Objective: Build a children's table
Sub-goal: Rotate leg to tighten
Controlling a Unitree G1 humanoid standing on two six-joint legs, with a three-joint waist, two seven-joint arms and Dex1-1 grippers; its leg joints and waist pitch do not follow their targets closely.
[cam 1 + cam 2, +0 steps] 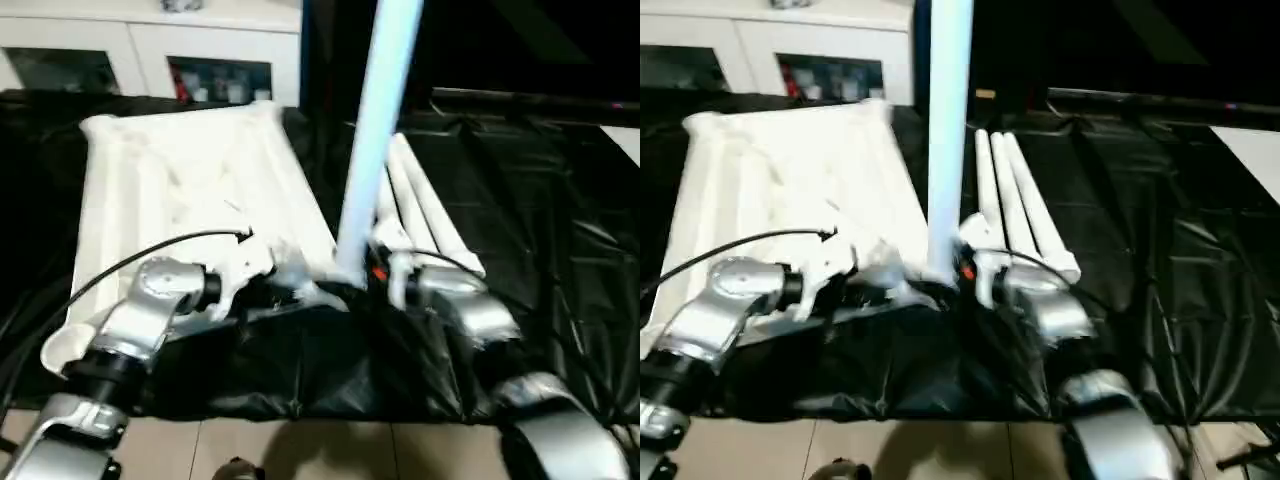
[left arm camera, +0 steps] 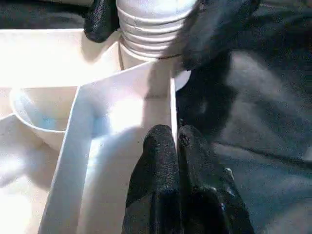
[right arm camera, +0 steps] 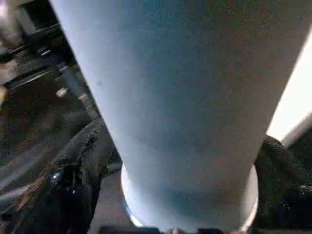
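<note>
Tabletop [image 1: 190,190] lies underside-up on black sheet [image 1: 540,200]; we see leg [image 1: 375,140] upright in near right corner socket. Left gripper [image 2: 176,141] pinches tabletop rib; right gripper [image 3: 165,161] straddles leg, fingers wide.

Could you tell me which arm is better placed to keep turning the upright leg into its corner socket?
Right: its tool straddles the upright leg, while the left tool pinches the tabletop rim.

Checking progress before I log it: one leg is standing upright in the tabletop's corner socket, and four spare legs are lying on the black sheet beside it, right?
Not quite: three spare legs lie on the black sheet, not four, as the right eye view shows. One leg does stand upright at the tabletop corner.
</note>
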